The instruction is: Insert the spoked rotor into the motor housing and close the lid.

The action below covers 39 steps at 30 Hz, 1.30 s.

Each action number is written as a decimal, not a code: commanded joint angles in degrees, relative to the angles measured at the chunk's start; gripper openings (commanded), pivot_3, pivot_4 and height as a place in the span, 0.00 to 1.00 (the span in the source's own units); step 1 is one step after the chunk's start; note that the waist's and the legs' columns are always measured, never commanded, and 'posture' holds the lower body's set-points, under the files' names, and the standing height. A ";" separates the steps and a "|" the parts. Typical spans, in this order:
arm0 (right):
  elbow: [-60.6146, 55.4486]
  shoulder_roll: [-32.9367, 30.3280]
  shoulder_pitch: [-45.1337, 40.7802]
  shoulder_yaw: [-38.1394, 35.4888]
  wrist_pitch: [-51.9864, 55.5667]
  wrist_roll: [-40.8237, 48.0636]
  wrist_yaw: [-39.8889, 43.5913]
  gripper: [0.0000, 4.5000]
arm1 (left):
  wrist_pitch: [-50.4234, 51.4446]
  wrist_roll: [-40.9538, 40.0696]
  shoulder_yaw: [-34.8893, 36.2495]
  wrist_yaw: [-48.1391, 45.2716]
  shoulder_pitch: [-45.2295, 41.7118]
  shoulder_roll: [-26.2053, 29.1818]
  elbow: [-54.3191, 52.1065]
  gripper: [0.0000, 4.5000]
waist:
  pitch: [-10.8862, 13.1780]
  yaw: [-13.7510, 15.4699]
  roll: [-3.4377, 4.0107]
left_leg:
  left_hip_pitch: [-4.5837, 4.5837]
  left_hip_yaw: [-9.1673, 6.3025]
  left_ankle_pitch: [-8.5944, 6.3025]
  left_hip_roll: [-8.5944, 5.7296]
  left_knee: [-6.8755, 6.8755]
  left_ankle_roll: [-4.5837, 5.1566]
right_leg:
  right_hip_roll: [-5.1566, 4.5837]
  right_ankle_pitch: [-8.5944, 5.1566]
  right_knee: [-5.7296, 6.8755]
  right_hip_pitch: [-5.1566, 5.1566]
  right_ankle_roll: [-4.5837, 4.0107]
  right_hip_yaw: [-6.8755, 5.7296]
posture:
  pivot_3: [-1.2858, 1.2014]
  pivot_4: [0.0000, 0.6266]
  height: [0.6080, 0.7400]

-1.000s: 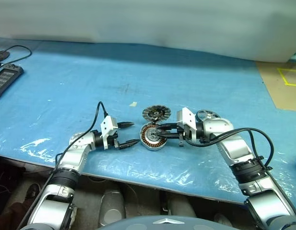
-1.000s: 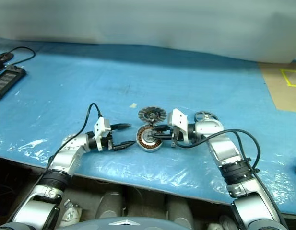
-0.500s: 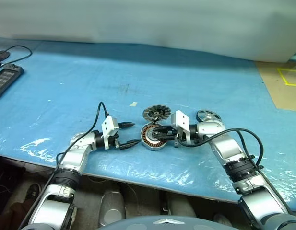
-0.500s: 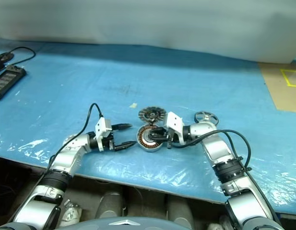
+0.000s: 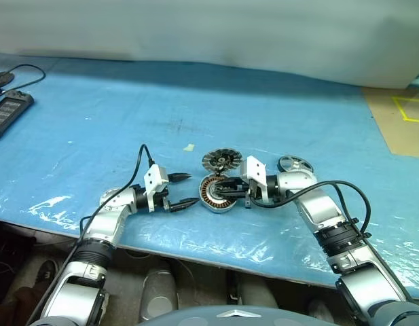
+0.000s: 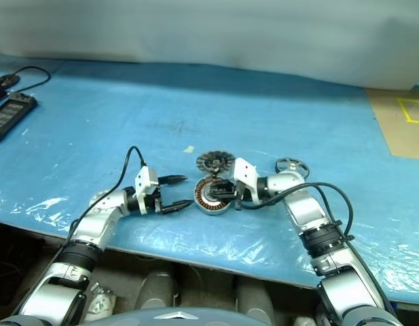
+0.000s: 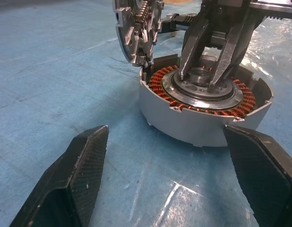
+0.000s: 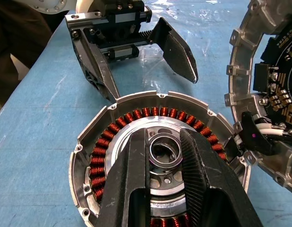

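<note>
The motor housing (image 5: 213,195) lies flat on the blue table, a ring of copper windings around a silver centre (image 8: 136,142). My right gripper (image 8: 164,141) reaches over it from the right, its fingers (image 7: 192,45) pinched on either side of the silver central hub. My left gripper (image 5: 192,189) is level just left of the housing, open wide and empty, its fingers (image 7: 77,177) apart from the housing wall. The grey finned lid (image 5: 221,161) stands tilted at the housing's far rim. The spoked rotor (image 5: 295,164) lies on the table behind my right wrist.
A dark device (image 5: 7,113) and a black cable (image 5: 22,69) lie at the far left. A small scrap of tape (image 5: 188,147) sits to the left of the lid. A brown board with yellow lines (image 5: 403,122) covers the back right corner. Shiny film (image 5: 216,238) lines the front edge.
My right arm has sunk a little toward the housing, so the rotor behind it now shows whole. The left arm, housing and lid have stayed put.
</note>
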 commanded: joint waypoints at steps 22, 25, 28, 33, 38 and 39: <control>-2.89 0.07 -0.34 -0.49 1.83 1.30 0.77 0.49 | -0.54 -0.60 0.38 0.82 0.83 0.24 -2.67 0.91 | 0.00 -0.01 0.00 | 0.01 0.00 0.00 0.01 0.02 0.00 | 0.01 0.00 0.02 0.01 0.00 0.00 | 0.52 0.24 1.00; -2.76 0.07 -0.29 -0.67 1.53 1.38 0.73 0.49 | -0.59 -0.53 0.36 0.92 0.83 0.24 -2.61 0.91 | 0.00 -0.02 0.00 | 0.01 0.00 0.00 0.01 0.02 0.00 | 0.01 0.00 0.01 0.01 0.00 0.00 | 0.52 0.24 1.00; -2.89 0.16 -0.18 -1.24 1.89 2.24 0.90 0.49 | -0.60 -0.51 0.37 0.99 0.88 0.29 -2.64 0.91 | 0.00 -0.01 0.00 | 0.01 0.00 0.00 0.01 0.02 0.00 | 0.01 0.00 0.02 0.01 0.00 0.00 | 0.52 0.24 1.00; -2.99 0.29 -0.25 -1.70 2.66 3.87 1.38 0.14 | -0.59 -0.50 0.37 0.96 0.80 0.34 -2.49 0.91 | 0.00 0.00 0.00 | 0.01 0.00 0.00 0.01 0.02 0.00 | 0.01 0.00 0.02 0.01 0.00 0.00 | 0.52 0.24 1.00; -2.08 0.10 -0.39 -1.65 2.55 4.13 1.41 0.00 | -0.68 -0.45 0.37 1.09 0.77 0.27 -2.36 0.91 | 0.00 -0.01 0.00 | 0.02 0.00 0.00 0.01 0.03 0.00 | 0.01 0.00 0.02 0.01 0.00 0.00 | 0.52 0.24 1.00; -1.57 0.03 -0.41 -1.43 2.33 3.69 1.33 0.00 | -0.70 -0.44 0.37 1.12 0.76 0.26 -2.34 0.91 | 0.00 -0.01 0.00 | 0.02 0.00 0.00 0.01 0.03 0.00 | 0.01 0.00 0.02 0.01 0.00 0.00 | 0.52 0.24 1.00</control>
